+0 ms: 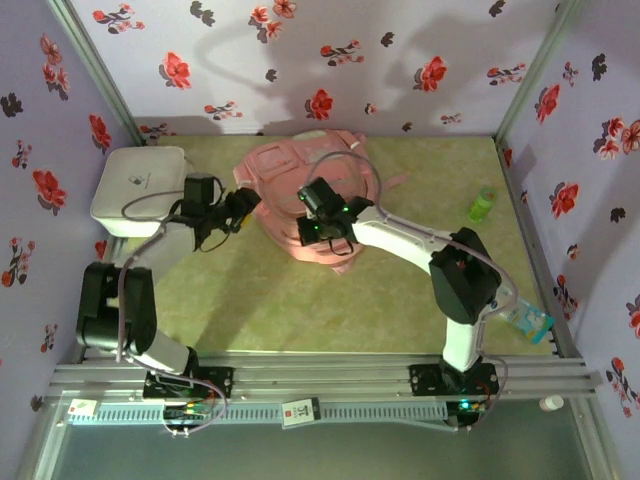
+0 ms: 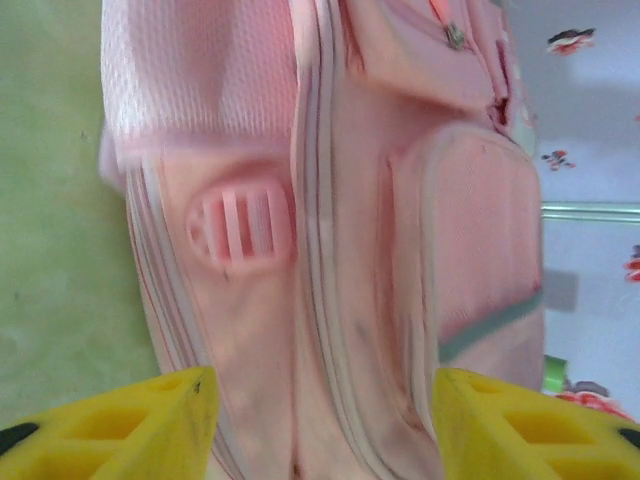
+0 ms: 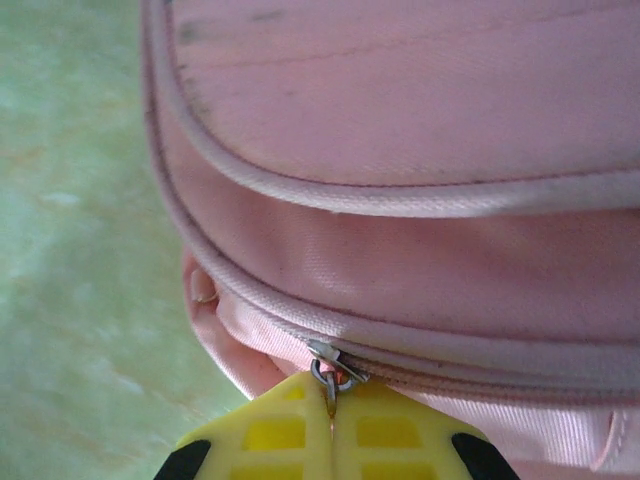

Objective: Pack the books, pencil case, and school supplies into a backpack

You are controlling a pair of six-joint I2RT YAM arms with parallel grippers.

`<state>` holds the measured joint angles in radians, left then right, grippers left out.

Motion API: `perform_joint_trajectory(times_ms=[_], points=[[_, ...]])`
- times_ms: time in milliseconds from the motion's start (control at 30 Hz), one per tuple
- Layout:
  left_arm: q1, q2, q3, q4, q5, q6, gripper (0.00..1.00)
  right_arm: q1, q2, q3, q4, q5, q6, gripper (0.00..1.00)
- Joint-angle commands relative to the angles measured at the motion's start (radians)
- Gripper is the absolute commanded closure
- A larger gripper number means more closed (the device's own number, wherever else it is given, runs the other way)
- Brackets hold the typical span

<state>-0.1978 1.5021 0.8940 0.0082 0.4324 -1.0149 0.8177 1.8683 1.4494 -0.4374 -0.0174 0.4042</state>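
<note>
A white rounded box (image 1: 140, 190) is sitting at about ten o'clock on the green desk (image 1: 300, 300), tight against the flowered wall. Just to its right, the left arm is reaching in toward the middle. The left gripper (image 1: 240, 210) is hovering at the nine o'clock side of the backpack (image 1: 285, 170). In the left wrist view, that gripper (image 2: 320, 420) is standing released, its yellow fingers (image 2: 130, 425) spread well apart and clamping nothing. The pink backpack (image 2: 350, 250) is filling the space ahead of them, with its mesh side, striped tab and pocket panels facing the camera. I cannot tell whether the fabric is touching either finger. The backpack is lying toward twelve o'clock on the desk, near the back wall, with a strap looping out at its two o'clock corner. The right arm is stretching in from five o'clock, and the right gripper (image 1: 325, 225) is pressing at the backpack's six o'clock edge. In the right wrist view, this gripper (image 3: 332, 400) is clenched, pinching the small metal zipper pull (image 3: 330, 380) where the zipper is running along the backpack's (image 3: 420, 250) seam. Further right, a small green object (image 1: 482, 205) is resting at about two o'clock. A teal packet (image 1: 530, 322) is lying at four o'clock beside the frame rail.
</note>
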Motion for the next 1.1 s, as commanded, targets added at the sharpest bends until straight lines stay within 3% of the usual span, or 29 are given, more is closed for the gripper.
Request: perform_joint_trajectory(times_ms=[0,100,267,400,833,967,1067], points=[[0.004,-0.054,-0.104,0.096,0.041,-0.128,0.41,0.022,0.043,0.074,0.085,-0.059,0.028,1.00],[0.001,-0.055,-0.161,0.236,0.104,-0.226,0.41,0.033,0.065,0.095,0.093,-0.071,0.045,1.00],[-0.013,0.008,-0.186,0.445,0.160,-0.339,0.50,0.039,0.069,0.089,0.095,-0.079,0.048,1.00],[-0.035,0.057,-0.167,0.464,0.154,-0.344,0.60,0.039,0.069,0.084,0.095,-0.079,0.054,1.00],[-0.068,0.155,-0.076,0.385,0.129,-0.294,0.67,0.042,0.071,0.080,0.080,-0.066,0.061,1.00],[-0.070,0.169,-0.049,0.346,0.126,-0.267,0.77,0.043,0.070,0.074,0.063,-0.050,0.069,1.00],[-0.068,0.155,-0.046,0.331,0.109,-0.240,0.89,0.042,0.056,0.063,0.025,0.015,0.091,1.00]])
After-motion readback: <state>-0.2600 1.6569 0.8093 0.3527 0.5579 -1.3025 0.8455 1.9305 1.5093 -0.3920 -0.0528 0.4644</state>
